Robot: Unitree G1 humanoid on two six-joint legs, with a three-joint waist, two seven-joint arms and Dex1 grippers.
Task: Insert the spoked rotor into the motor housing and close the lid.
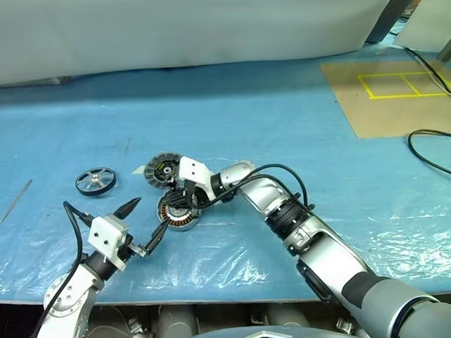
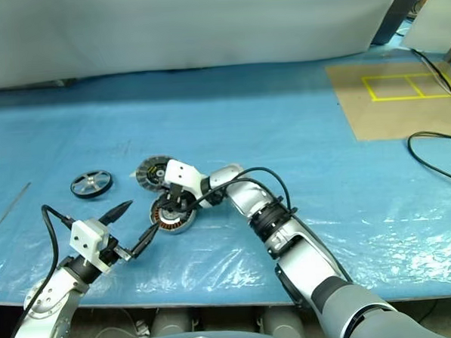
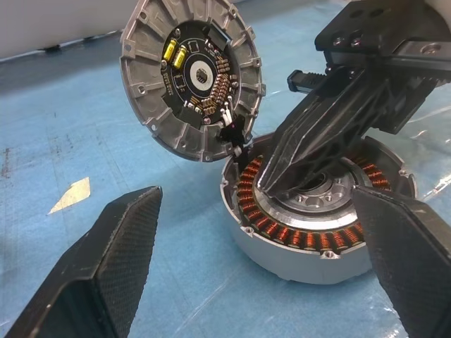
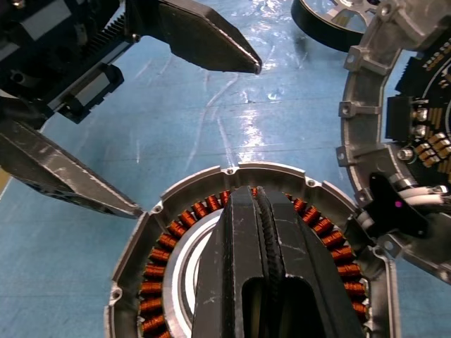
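While spoked rotor [image 1: 96, 180] lies apart on tabletop [image 1: 284, 135], motor housing [image 1: 176, 212] holding copper coils, lid [image 1: 163, 169] raised; right gripper [image 3: 271, 179] closed empty inside housing, left gripper [image 1: 144, 226] wide, empty.

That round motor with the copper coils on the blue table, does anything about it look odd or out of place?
Its lid stands flipped open, and the spoked wheel that belongs inside lies apart on the table. The right claw, shut, pokes into the motor cup, while the left claw hangs open beside it. Nothing looks broken or spilled.
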